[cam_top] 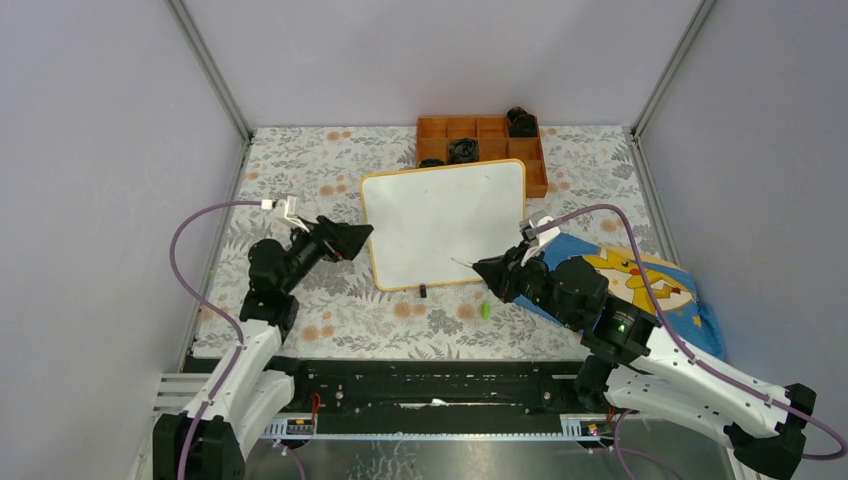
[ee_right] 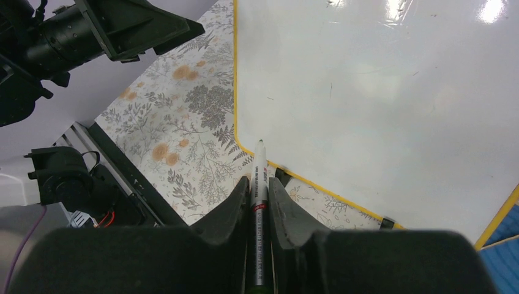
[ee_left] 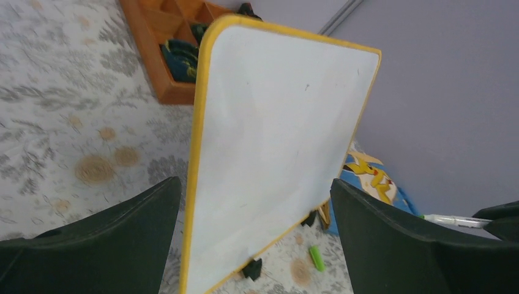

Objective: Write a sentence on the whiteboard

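Right wrist view: my right tool (ee_right: pixel 258 184) clamped on the marker (ee_right: pixel 260 174), tip at the near edge of the blank whiteboard (ee_right: pixel 379 92) propped up on the table (cam_top: pixel 300 160); left tool (cam_top: pixel 352 238) gaping beside it, so I fear the unheld board could skid.

A floral-patterned desk (cam_top: pixel 300 180) carries an orange tray (cam_top: pixel 432 122) of compartments at upper centre. Dark round items (cam_top: pixel 462 150) sit in three of its compartments. A blue cloth (cam_top: pixel 645 278) printed with a yellow cartoon figure lies at the right. A small green cap (cam_top: pixel 485 310) lies at lower centre, apart from the rest.
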Motion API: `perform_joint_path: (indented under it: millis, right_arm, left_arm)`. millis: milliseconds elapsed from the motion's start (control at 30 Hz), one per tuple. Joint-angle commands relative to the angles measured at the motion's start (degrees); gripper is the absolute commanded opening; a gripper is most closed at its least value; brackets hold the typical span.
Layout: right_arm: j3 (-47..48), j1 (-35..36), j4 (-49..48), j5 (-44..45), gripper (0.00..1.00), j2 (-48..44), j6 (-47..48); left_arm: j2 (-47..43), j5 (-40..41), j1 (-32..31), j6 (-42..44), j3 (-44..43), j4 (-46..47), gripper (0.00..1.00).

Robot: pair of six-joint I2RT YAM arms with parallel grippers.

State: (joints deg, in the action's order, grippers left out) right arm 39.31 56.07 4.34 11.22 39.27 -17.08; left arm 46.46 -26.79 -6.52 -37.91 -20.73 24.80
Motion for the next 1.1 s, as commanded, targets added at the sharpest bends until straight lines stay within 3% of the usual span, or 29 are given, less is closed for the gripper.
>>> perform_joint_path:
  millis: [0, 200, 333, 533, 700, 833, 1000, 1067]
  right_arm:
    - [2.20, -0.30, -3.81, -2.62, 0.00, 0.24, 1.10]
    - [1.91, -0.35, -7.44, -4.63, 0.00, 0.57, 0.90]
    - [2.15, -0.32, -7.80, -5.28, 0.00, 0.94, 1.39]
    - [1.50, -0.32, -8.47, -5.75, 0.00, 1.15, 1.52]
    - [1.08, -0.34, -8.57, -5.51, 0.00, 0.65, 1.68]
    - [0.79, -0.34, -8.60, -5.42, 0.00, 0.78, 1.72]
    - [0.68, -0.26, -8.87, -5.51, 0.00, 1.42, 1.51]
    - [0.64, -0.27, -9.28, -5.51, 0.00, 1.66, 1.45]
  left_arm:
    - [1.23, 0.22, 1.85, 7.30, -3.77, 2.95, 0.99]
    - [9.19, 3.79, 4.82, -5.42, -10.62, -5.80, 0.99]
    - [12.44, 9.53, 4.92, -4.97, -19.51, -23.15, 0.98]
    - [10.14, 19.22, 4.90, -6.12, -23.48, -35.67, 0.99]
    - [10.16, 32.38, 4.42, -14.54, -27.57, -47.77, 0.99]
    - [7.03, 39.19, 3.54, -18.54, -27.43, -50.61, 0.99]
    - [5.48, 40.95, 2.87, -4.75, -25.88, -45.71, 0.99]
    - [4.46, 46.76, 2.58, -1.27, -25.72, -46.20, 0.99]
